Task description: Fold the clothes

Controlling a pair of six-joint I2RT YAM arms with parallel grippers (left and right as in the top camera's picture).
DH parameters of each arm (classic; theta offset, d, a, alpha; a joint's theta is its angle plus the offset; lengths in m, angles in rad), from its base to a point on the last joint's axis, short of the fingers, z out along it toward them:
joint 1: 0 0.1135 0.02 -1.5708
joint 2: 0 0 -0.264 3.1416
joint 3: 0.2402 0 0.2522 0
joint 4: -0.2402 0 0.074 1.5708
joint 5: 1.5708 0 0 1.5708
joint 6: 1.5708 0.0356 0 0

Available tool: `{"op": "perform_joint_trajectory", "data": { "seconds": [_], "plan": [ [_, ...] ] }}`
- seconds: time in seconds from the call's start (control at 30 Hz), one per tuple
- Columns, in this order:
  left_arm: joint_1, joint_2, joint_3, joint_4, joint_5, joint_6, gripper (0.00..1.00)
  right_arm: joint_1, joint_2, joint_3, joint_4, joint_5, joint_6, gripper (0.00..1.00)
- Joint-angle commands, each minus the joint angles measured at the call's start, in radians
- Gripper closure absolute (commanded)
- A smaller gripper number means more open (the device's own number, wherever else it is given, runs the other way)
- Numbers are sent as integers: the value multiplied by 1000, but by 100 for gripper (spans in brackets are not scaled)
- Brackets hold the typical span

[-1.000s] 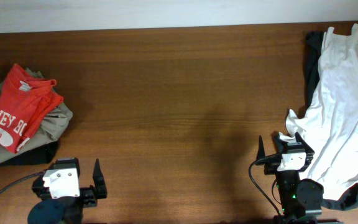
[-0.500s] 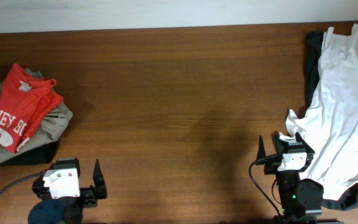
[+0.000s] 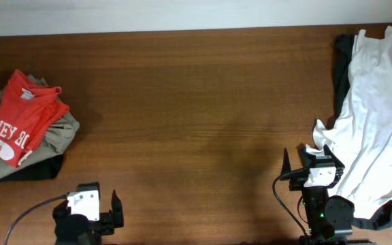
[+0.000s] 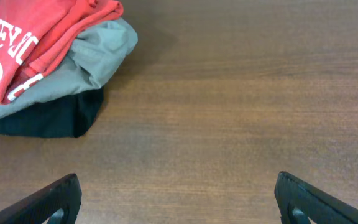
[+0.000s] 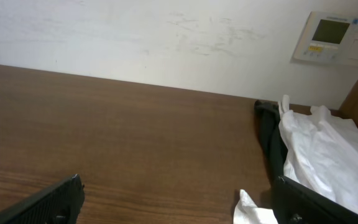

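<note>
The red-orange T-shirt (image 3: 20,117) with white lettering lies folded on top of a pile at the table's left edge. It also shows in the left wrist view (image 4: 36,37) at the upper left. My left gripper (image 3: 94,206) is open and empty at the front edge, to the right of and below the pile; its fingers show in the left wrist view (image 4: 178,198). My right gripper (image 3: 309,158) is open and empty at the front right, beside the white shirt; its fingers show in the right wrist view (image 5: 179,199).
Khaki-beige trousers (image 3: 58,133) and a dark garment (image 3: 34,169) lie under the T-shirt. A plain white shirt (image 3: 373,116) is spread over a dark garment (image 3: 341,61) at the right edge. A wall panel (image 5: 329,36) hangs behind the table.
My left arm has shifted to the right and back toward the front edge. The right arm and the clothes have not moved.
</note>
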Motion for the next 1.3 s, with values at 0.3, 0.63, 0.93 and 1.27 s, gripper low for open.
{"op": "perform_joint_trajectory", "data": {
  "seconds": [0.3,0.63,0.93,1.27],
  "plan": [
    [2,-82,-484,1136,5,82,1,6,-9,-6,-5,11,11,1],
    [2,-82,-484,947,85,106,1,6,-9,-6,-5,11,11,1],
    [2,-82,-484,947,85,106,1,6,-8,-6,-5,11,11,1],
    [2,-82,-484,948,85,106,1,6,-9,-6,-5,11,11,2]
  ]
}}
